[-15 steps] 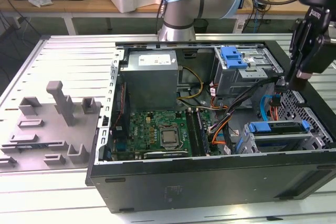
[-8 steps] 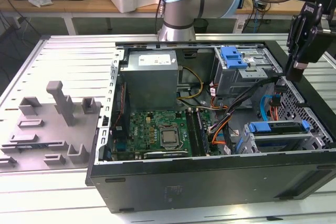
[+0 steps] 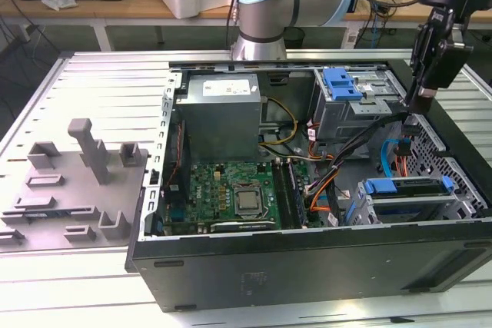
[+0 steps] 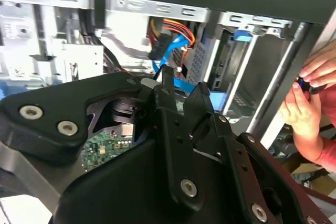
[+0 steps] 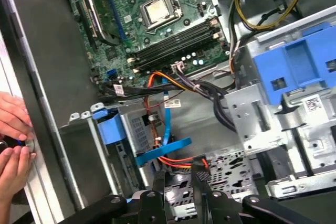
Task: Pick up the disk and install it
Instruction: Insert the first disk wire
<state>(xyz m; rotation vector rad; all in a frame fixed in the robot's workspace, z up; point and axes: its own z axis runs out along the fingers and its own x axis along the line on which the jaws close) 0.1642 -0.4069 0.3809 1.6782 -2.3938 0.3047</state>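
The disk (image 3: 407, 203) lies in the lower drive cage at the front right corner of the open computer case, with its blue carrier rail (image 3: 407, 186) along its upper edge. In the first wrist view the rail (image 5: 109, 128) shows at the end of that cage. My gripper (image 3: 421, 105) hangs over the case's right side, between the upper drive bay and the disk's cage, apart from the disk. Its black fingers (image 5: 158, 182) stand a little apart with nothing between them, above a blue data cable (image 5: 164, 153). In the second wrist view the gripper (image 4: 185, 90) points into the case.
A blue plastic latch (image 3: 342, 82) tops the metal upper drive bay (image 3: 354, 113). The motherboard (image 3: 234, 193) and power supply (image 3: 223, 117) fill the case's left half. Loose cables (image 5: 220, 103) run between the bays. A person's hands (image 5: 13, 140) hold something small at the case's edge. A grey fixture plate (image 3: 69, 182) lies on the exterior view's left.
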